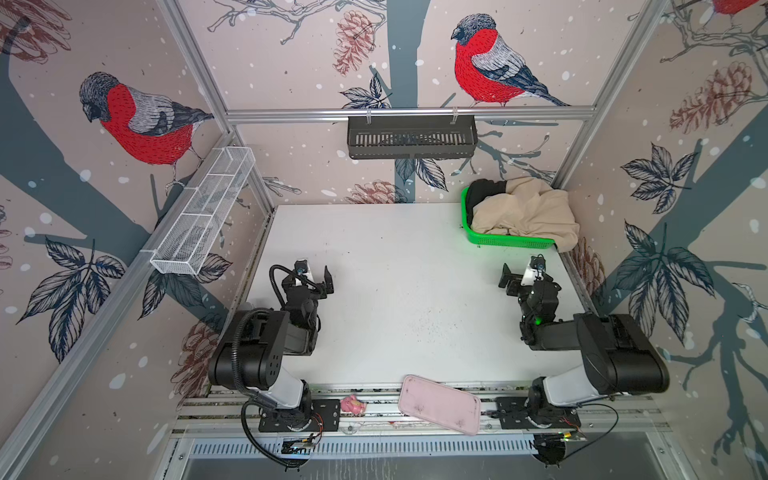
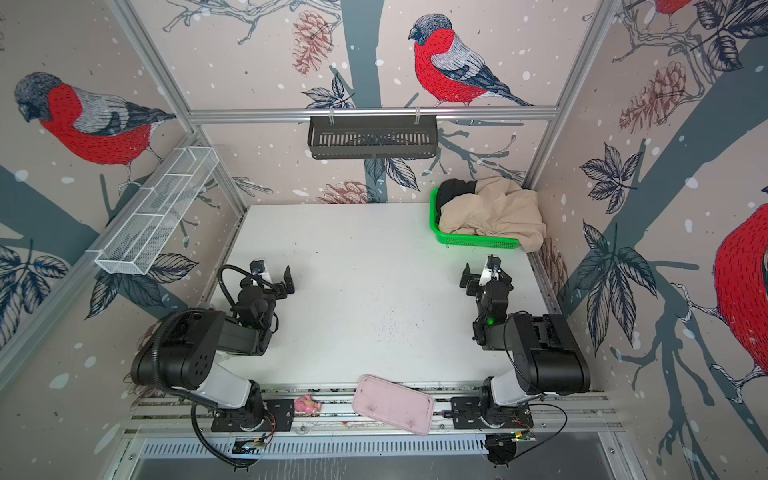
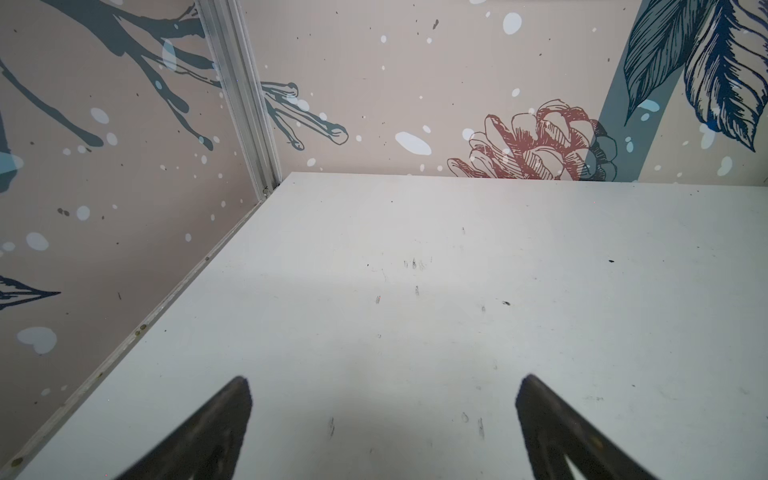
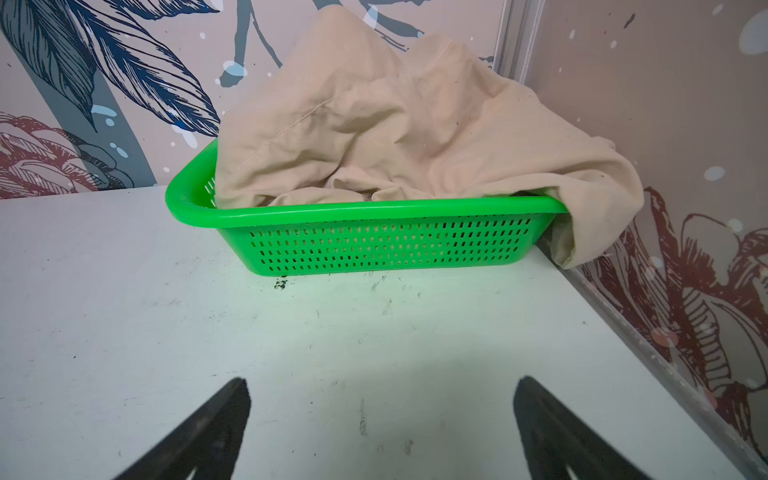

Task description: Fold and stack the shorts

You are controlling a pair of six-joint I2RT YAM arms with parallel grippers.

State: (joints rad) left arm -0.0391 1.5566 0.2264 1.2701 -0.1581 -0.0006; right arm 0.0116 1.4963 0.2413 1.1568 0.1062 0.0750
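Just ahead of the right gripper (image 4: pixel 381 386), its jaws spread wide with nothing between them, a green mesh basket (image 4: pixel 374 214) holds the crumpled beige shorts (image 4: pixel 395 124) (one edge spills over the rim), which partly cover the black shorts (image 1: pixel 484 193). The left gripper (image 3: pixel 382 384), likewise spread and empty, is well apart from them, over the white table (image 3: pixel 415 291).

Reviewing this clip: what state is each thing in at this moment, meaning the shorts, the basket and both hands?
green basket: upright in the far right corner of the table, full.
beige shorts: unfolded, crumpled in the basket, one part draped over its rim.
black shorts: bunched in the basket, partly under the beige pair.
left hand: open, empty, over the table.
right hand: open, empty, facing the basket, apart from it.
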